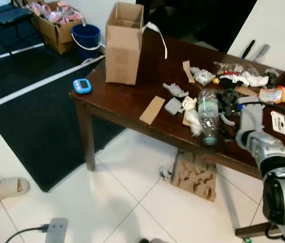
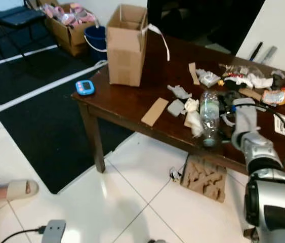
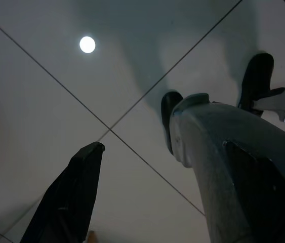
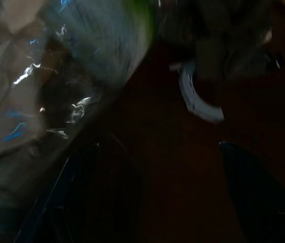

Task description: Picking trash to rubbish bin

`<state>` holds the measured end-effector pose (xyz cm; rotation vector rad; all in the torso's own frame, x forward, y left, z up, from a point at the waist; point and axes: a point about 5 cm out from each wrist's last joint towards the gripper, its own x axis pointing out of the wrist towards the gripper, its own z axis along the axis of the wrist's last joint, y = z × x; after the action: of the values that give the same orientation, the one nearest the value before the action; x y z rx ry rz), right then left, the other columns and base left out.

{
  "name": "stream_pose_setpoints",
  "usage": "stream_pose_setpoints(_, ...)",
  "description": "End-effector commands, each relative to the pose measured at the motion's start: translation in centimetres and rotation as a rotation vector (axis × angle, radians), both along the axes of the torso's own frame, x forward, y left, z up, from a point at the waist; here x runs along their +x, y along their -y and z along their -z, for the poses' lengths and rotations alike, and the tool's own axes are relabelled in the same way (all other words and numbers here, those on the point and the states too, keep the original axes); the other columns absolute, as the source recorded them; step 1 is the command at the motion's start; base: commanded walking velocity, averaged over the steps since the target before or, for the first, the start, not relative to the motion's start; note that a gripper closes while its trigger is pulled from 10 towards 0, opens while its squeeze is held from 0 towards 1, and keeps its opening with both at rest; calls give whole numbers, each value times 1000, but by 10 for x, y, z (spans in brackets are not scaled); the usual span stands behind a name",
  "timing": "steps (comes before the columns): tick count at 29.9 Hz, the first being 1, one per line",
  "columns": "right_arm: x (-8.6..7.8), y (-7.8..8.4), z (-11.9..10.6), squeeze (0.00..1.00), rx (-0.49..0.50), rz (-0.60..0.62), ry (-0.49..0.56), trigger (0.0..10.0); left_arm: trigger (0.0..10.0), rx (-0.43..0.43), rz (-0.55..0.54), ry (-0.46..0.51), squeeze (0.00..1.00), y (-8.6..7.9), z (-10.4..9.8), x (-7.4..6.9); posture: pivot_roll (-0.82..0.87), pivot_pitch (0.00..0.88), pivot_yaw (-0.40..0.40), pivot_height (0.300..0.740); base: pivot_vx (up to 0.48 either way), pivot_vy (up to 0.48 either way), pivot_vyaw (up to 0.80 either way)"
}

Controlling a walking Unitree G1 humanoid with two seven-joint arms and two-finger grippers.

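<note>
1. You are facing a dark wooden table (image 1: 127, 98) standing on white floor tiles, with a black mat (image 1: 36, 116) by its left end.
2. An open cardboard box (image 1: 123, 44) stands upright on the table's left part. A second carton of pink items (image 1: 56, 20) and a blue bucket (image 1: 86, 38) sit on the floor beyond it.
3. Your right arm reaches over the table's near edge. The right gripper (image 4: 147, 167) has its fingers spread wide, one on each side of bare tabletop; they hold nothing. A clear plastic bottle (image 1: 209, 116) lies on its side just beside one finger (image 4: 81, 192); contact cannot be confirmed because the wrist view is blurred.
4. Trash is scattered across the table's right part: crumpled white paper (image 1: 192, 114) touching the bottle, grey scraps (image 1: 175, 91), a cardboard strip (image 1: 152, 110) and a yellow snack wrapper (image 1: 281, 94).
5. A blue timer (image 1: 82, 85) lies at the table's left corner.
6. The left gripper (image 3: 132, 152) hangs over the floor tiles, fingers apart and empty.
</note>
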<state>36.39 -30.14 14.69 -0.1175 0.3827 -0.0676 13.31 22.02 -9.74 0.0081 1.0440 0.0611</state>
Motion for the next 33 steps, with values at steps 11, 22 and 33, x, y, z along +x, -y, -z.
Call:
stream_pose_setpoints(11,-5,-2,16,0,-24,31,-95,10000,10000,-23,-14,-55,0,6,7,-19,211,113,-78,740,0,0,0)
stream_pose_setpoints(22,12,-15,-17,0,305,35,100,10000,10000,-25,-13,-59,0,6,8,-20,216,119,-77,740,0,0,0)
stream_pose_setpoints(33,9,-30,9,0,-230,-79,-150,10000,10000,-25,-4,-60,0,6,8,-20,215,114,-84,740,0,0,0)
